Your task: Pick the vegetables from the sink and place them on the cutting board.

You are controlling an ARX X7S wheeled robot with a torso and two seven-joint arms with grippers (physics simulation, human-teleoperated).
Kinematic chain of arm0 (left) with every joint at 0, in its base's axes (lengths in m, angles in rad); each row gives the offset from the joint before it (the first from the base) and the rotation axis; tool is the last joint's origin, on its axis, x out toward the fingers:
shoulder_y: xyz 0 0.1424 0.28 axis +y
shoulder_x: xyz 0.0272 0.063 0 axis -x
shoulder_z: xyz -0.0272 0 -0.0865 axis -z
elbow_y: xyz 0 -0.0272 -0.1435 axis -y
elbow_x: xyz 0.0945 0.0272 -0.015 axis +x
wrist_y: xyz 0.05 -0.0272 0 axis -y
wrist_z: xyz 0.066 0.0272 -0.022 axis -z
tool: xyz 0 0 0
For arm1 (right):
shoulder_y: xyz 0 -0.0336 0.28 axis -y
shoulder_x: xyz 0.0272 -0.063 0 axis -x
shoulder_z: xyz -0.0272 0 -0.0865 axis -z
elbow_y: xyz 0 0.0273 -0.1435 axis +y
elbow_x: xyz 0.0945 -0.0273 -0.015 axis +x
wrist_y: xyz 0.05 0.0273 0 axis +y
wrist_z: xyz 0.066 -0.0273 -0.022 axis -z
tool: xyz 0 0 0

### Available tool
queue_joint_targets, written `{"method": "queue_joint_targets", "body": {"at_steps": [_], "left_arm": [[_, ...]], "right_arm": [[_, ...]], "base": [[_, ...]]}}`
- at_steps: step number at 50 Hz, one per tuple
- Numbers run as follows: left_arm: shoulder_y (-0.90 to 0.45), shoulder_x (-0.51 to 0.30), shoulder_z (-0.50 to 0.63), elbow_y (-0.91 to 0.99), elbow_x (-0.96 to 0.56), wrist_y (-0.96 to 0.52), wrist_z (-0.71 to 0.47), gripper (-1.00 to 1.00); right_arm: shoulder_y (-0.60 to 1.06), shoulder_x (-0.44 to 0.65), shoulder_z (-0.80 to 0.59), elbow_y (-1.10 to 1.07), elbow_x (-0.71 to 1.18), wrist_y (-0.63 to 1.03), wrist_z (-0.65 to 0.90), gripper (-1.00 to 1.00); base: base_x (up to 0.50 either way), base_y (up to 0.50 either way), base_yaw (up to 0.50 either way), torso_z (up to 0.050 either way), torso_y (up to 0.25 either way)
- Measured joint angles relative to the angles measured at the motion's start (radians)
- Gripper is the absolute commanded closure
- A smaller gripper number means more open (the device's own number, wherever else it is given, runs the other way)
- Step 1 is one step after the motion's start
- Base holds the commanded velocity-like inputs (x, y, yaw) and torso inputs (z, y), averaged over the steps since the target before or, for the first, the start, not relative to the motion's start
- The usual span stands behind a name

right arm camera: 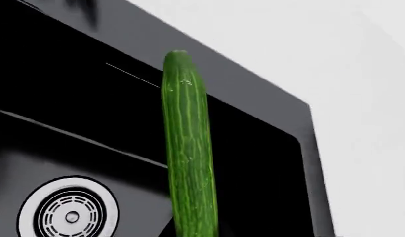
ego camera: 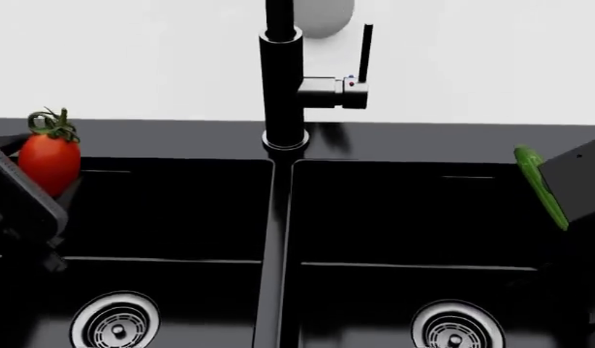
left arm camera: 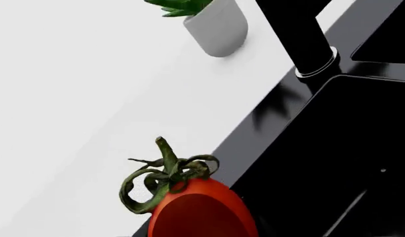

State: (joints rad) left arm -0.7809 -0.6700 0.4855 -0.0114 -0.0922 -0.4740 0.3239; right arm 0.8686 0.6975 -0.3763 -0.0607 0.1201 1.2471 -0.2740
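Both veggies are up off the sink [ego camera: 181, 210]: left gripper [ego camera: 27, 199] is clamped on the tomato [ego camera: 48, 161], right gripper [ego camera: 578, 185] grips the cucumber [ego camera: 541, 187]. Faucet [ego camera: 283, 80] stands between them, drains [ego camera: 115, 325] below.

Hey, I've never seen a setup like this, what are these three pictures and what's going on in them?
These are simulator renders from a two-armed robot. One camera sits on its head, looking down at a black double sink with a faucet. The other two sit near each arm's fingers. The left arm seems to hold a red tomato above the sink's left edge; the right seems to hold a green cucumber at the right edge. The fingers themselves are barely visible. A small potted plant stands on the white counter.
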Motion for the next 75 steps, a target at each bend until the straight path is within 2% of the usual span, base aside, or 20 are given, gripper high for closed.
{"method": "queue_joint_targets", "body": {"at_steps": [17,31,48,75], "left_arm": [[0.058,0.05,-0.091,0.074,-0.035,-0.013,-0.129,1.0],[0.09,0.092,-0.116,0.115,-0.057,-0.031,-0.181,1.0],[0.141,0.119,-0.107,0.244,-0.033,-0.048,-0.257,1.0],[0.138,0.183,-0.061,0.332,0.019,-0.05,-0.339,1.0]], "right_arm": [[-0.107,0.019,0.181,-0.371,0.031,0.156,0.035,1.0],[-0.073,-0.016,0.209,-0.458,0.028,0.22,0.073,1.0],[-0.051,-0.05,0.248,-0.539,0.037,0.292,0.135,1.0],[-0.036,0.015,0.294,-0.623,0.394,0.315,0.452,1.0]], "base": [[-0.35,0.0,0.0,0.0,0.25],[0.0,-0.34,0.0,0.0,0.24],[0.0,-0.5,0.0,0.0,0.0],[0.0,-0.5,0.0,0.0,0.0]]}}
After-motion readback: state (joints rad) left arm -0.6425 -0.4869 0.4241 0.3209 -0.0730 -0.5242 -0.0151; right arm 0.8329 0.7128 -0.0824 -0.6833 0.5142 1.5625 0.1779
